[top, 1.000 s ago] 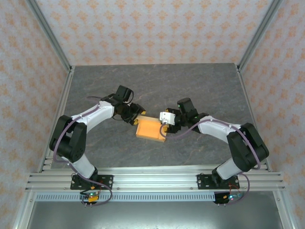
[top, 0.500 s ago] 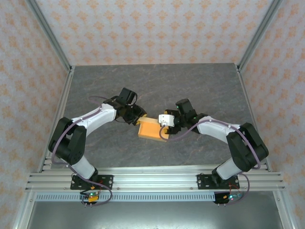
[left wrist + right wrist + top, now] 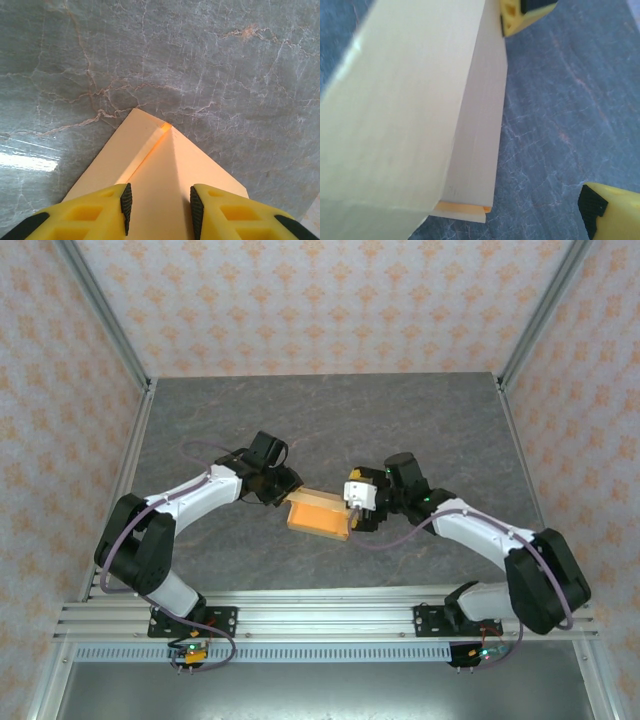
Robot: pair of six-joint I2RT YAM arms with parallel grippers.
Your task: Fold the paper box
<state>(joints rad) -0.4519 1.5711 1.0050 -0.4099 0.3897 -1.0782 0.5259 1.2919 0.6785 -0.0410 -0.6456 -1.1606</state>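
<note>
Between the part-shut left pincer (image 3: 160, 202) and spread right pincer (image 3: 552, 110), the paper box (image 3: 318, 516) has tipped up.

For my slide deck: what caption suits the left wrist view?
Left gripper gripping a corner of the orange-tan paper box on the grey marbled table.

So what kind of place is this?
Probably a robotics lab test cell: the left arm and right arm are bolted to a metal rail at a grey table, boxed in by patterned wall panels, handling a paper box.
</note>
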